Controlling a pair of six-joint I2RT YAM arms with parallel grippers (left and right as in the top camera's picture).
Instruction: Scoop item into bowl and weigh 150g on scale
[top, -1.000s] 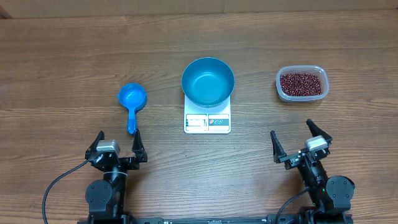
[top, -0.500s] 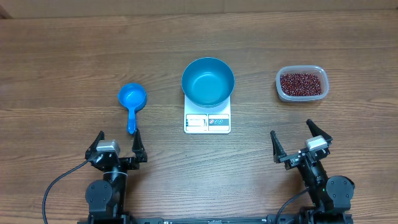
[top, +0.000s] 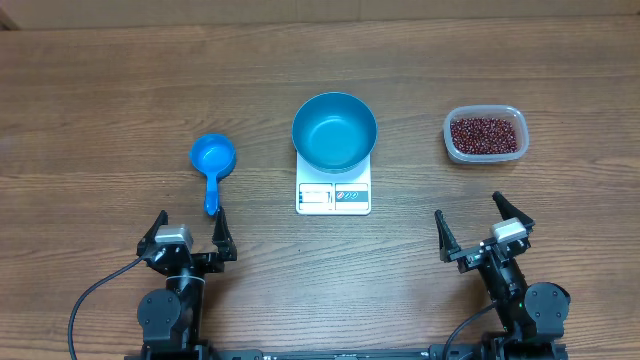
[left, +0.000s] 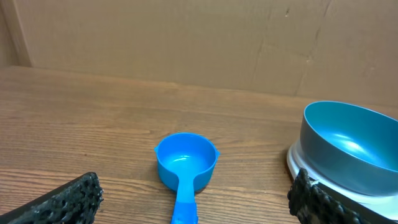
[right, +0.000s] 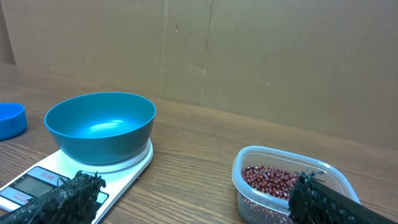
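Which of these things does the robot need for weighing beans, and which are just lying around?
Needed: dark red beans, their clear plastic tub, small blue plastic scoop, round teal bowl, flat white scale.
Just there: wooden table, brown cardboard backdrop.

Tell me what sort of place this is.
Probably a lab test bench, not a kitchen: wood-grain table backed by plain cardboard panels, with a scale, bowl, scoop and tub of beans laid out.
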